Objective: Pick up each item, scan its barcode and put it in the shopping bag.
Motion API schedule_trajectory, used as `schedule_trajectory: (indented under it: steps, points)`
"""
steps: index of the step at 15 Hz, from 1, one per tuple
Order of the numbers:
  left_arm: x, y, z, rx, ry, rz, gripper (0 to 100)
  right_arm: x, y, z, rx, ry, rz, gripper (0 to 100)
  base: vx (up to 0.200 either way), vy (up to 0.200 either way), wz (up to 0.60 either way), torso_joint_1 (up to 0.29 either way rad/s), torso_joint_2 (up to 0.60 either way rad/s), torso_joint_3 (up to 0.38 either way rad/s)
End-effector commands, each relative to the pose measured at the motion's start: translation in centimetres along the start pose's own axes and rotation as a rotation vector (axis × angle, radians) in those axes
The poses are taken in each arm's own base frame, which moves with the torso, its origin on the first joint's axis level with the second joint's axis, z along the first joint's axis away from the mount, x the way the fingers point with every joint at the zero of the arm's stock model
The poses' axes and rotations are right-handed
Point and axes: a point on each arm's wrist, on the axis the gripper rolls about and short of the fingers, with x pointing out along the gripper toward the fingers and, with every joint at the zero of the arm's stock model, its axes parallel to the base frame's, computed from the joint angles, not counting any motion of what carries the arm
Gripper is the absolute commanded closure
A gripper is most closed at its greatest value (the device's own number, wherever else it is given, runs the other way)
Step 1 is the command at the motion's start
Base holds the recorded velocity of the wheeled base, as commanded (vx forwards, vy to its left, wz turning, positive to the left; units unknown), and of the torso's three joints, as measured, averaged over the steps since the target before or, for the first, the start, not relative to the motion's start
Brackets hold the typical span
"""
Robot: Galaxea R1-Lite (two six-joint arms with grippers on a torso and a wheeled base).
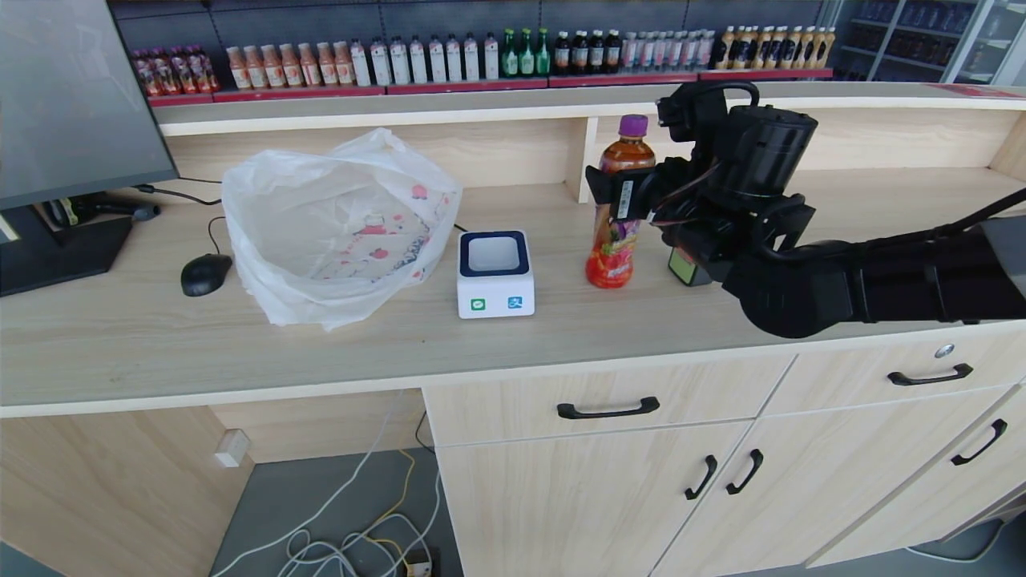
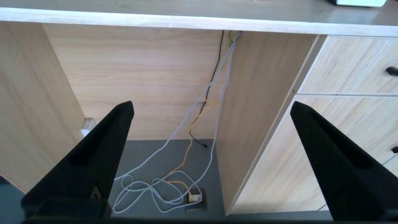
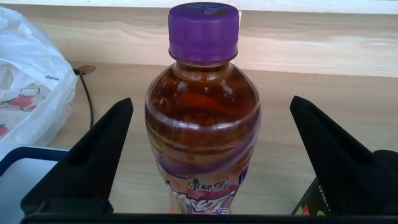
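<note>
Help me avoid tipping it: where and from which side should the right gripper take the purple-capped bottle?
Probably the round body below the shoulder, coming level from the robot's right side. The bottle stands upright, tall and narrow; the open right gripper has a finger on each side of it.
</note>
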Motion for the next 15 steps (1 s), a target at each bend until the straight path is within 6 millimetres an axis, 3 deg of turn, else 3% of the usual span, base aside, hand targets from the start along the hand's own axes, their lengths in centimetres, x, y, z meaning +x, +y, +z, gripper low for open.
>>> schedule_trajectory:
  steps: [1, 15]
  points:
    - [0.0, 0.0, 0.0, 0.000, 0.000, 0.001, 0, 0.1, 0.1, -0.3, -0.002, 0.006, 0.001, 0, 0.000, 0.000, 0.00, 0.000, 0.00, 0.000]
    - [0.0, 0.0, 0.0, 0.000, 0.000, 0.001, 0, 0.7, 1.4, -3.4, 0.011, 0.018, -0.006, 0, 0.000, 0.000, 0.00, 0.000, 0.00, 0.000]
